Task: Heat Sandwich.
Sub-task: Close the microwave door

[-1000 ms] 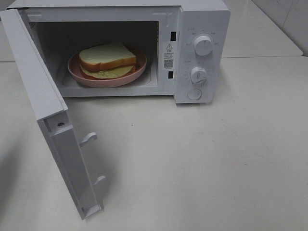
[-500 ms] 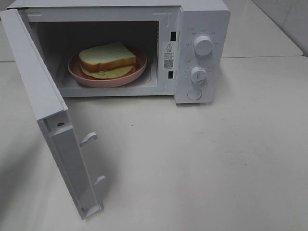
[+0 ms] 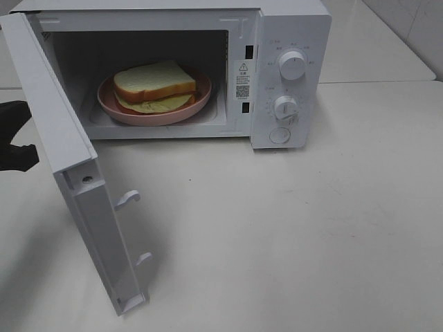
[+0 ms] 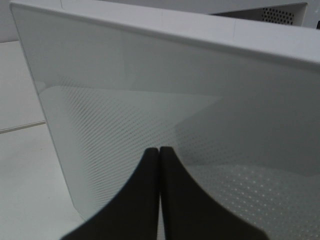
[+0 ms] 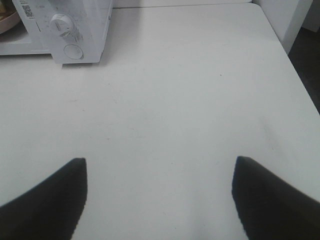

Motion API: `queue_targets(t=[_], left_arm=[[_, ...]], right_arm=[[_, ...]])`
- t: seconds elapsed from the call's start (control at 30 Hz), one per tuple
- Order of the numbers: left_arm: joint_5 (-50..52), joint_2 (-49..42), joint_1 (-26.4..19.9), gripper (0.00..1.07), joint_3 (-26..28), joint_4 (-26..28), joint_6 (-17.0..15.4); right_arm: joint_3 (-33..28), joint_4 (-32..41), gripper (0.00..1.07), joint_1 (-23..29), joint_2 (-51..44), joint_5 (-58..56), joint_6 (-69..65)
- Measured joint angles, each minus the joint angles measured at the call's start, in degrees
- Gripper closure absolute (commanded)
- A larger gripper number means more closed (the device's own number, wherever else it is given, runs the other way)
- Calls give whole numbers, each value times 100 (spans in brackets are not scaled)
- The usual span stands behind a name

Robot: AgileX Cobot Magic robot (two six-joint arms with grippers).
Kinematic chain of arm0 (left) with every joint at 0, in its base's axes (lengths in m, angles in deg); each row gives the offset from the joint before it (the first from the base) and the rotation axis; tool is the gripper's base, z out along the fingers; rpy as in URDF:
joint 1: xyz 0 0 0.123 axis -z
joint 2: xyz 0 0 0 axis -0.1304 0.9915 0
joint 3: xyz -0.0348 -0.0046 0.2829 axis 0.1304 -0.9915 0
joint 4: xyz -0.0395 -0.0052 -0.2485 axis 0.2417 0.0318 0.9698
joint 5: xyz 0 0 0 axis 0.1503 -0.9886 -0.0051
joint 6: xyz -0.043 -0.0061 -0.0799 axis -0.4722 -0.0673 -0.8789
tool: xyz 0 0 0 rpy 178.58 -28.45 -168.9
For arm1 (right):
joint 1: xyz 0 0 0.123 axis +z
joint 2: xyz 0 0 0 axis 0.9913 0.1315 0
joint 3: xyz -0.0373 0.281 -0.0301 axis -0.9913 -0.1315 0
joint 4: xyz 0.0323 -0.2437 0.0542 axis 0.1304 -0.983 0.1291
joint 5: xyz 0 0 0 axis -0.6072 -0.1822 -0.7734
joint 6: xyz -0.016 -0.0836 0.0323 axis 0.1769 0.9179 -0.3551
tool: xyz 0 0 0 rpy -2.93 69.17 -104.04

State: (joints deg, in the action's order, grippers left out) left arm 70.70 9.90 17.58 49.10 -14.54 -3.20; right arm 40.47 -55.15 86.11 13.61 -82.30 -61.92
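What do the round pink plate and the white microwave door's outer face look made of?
Round pink plate: probably plastic or glazed ceramic; uniform colour, smooth rim, soft sheen. White microwave door: seemingly glossy glass or plastic pane; reflections and dotted screen show.

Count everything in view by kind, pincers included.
Microwave: 1
Pink plate: 1
Sandwich: 1
Pincers: 2 (left pincer shut, right pincer open)
Total: 5

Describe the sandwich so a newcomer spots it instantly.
Find the white microwave with its door swung open. Inside sits a pink round plate; the sandwich lies on it, white bread with tan crust, the only food there.
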Motion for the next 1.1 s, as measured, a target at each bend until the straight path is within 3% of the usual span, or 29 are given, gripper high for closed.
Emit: queue_targets(t=[0.47,0.6,0.87,1.1], left_arm=[[74,539,940,106,401,888,344],[74,877,1467,106,762,1415,561],[-11,1289,2023,106,1329,2114,688],[-327,1639,2475,106,2005,2807,1255]], right_arm=[[0,0,31,0,0,0,0],[0,0,31,0,0,0,0],[0,0,31,0,0,0,0],[0,0,31,0,0,0,0]])
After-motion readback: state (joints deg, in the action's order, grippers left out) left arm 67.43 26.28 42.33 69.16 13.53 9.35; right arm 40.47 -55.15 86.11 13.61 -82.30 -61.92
